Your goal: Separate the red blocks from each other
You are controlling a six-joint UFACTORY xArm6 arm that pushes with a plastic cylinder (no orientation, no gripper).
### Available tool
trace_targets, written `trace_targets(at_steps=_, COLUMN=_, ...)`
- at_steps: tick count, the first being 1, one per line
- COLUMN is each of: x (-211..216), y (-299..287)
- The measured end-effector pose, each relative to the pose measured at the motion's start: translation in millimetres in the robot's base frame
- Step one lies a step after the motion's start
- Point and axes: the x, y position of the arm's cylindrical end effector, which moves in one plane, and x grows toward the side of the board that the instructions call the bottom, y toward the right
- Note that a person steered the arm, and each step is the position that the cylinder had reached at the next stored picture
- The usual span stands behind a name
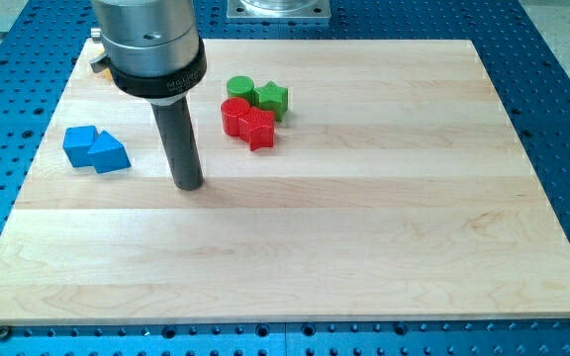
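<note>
Two red blocks touch each other near the board's upper middle: a red cylinder [234,115] on the left and a red star-shaped block [258,128] on its right. My tip [189,184] rests on the board to the lower left of the red pair, a short gap away from them. The dark rod rises from the tip to the arm's grey body at the view's top left.
A green cylinder [240,88] and a green star-shaped block [273,98] sit just above the red blocks, touching them. Two blue blocks, a cube [80,144] and a triangular one [111,153], lie together at the view's left. The wooden board [364,247] lies on a blue perforated table.
</note>
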Motion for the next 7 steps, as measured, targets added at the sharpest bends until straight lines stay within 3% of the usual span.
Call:
trace_targets(at_steps=5, x=-4.9, y=-16.2)
trace_targets(at_steps=6, x=-40.0, y=-17.8)
trace_targets(at_steps=7, x=-90.0, y=17.2)
